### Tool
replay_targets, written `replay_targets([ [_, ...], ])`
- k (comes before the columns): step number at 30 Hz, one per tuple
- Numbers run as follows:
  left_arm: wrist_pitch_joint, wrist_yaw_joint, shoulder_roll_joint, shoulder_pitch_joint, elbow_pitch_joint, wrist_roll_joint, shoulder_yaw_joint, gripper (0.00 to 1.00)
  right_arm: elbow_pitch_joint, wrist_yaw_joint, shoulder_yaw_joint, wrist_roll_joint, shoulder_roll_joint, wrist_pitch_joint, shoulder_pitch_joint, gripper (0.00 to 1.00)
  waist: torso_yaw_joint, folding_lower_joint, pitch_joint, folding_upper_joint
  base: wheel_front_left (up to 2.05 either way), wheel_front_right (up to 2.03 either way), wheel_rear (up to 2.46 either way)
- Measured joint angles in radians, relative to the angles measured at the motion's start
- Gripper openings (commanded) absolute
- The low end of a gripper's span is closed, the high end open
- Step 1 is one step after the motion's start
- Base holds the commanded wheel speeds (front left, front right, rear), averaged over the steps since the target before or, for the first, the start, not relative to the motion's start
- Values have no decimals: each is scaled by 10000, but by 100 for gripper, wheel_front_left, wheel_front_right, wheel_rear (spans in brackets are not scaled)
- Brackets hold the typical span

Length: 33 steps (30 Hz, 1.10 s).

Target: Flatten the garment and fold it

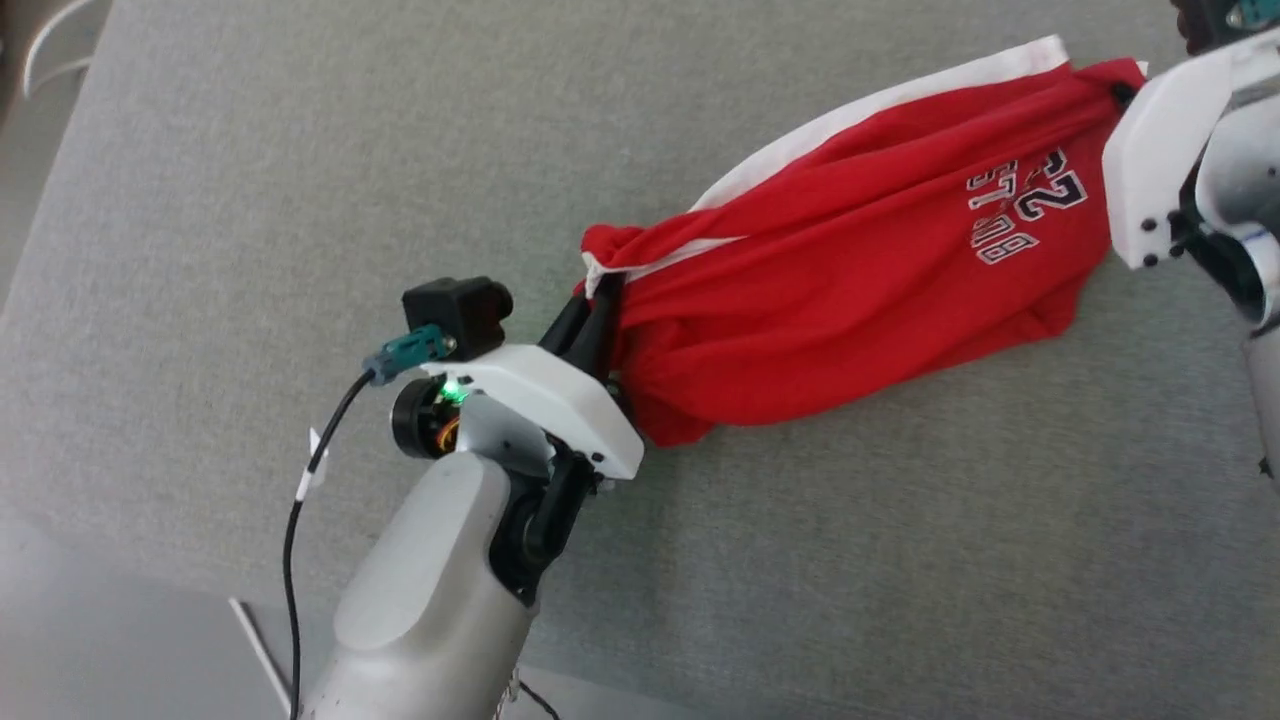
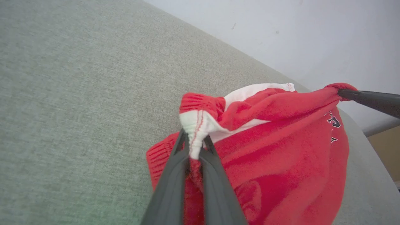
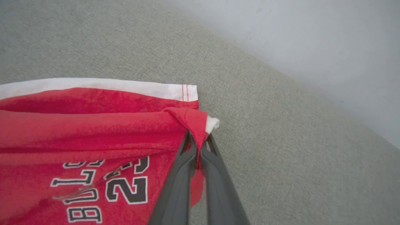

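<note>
The red garment [image 1: 830, 270] with white trim and block lettering is stretched in a bunched band across the grey surface between my two grippers. My left gripper [image 1: 597, 300] is shut on its gathered ribbed end, which bulges red and white above the fingertips in the left wrist view, where the garment [image 2: 275, 162] hangs to the right. My right gripper [image 3: 197, 142] is shut on the opposite hem corner; its white housing covers the fingers in the head view. The lettering [image 3: 103, 184] reads sideways beside the right fingers [image 3: 215, 187]. The right finger [image 2: 372, 100] also crosses the left wrist view.
The grey fabric surface [image 1: 250, 200] spreads all round the garment. A pale wall [image 3: 312, 37] rises behind its far edge. A white cable curves at the far left corner. A black cable [image 1: 300, 520] hangs beside my left forearm.
</note>
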Motion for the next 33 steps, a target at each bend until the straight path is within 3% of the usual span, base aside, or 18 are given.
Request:
replay_targets([
  [8,-531,-153,-157,-511,439,-667,-495,0,1756,0,723,211,-272,545,-1242,0,747,-2,887,0,0,0,0],
  [9,-535,-224,-159,-535,451,-777,-573,38,1871,-4,717,282,-286,677,-1338,0,816,-3,947,0,0,0,0],
  [10,-571,-299,-159,-559,456,-842,-660,96,1927,-12,736,349,-320,761,-1431,33,883,-3,995,0,0,0,0],
  [11,-627,-368,-163,-575,456,-903,-731,100,1939,-13,759,420,-359,773,-1498,100,942,-3,1025,0,0,0,0],
  [18,-903,-500,-150,-467,416,-989,-1007,100,2065,-15,819,926,-554,146,-1270,100,1043,-2,779,0,0,0,0],
  [22,-1273,-491,155,80,159,-790,-1081,100,2040,-13,685,1379,-504,-736,-534,100,990,-3,349,0,0,0,0],
  [27,-2096,-297,669,883,-470,-403,-872,100,1638,-13,134,1816,-307,-2159,540,100,804,-5,-382,0,0,0,0],
  [33,-2458,-48,1112,1392,-1133,823,-174,100,1254,-13,-911,1956,-12,-3404,1523,100,574,-6,-1105,0,0,0,0],
])
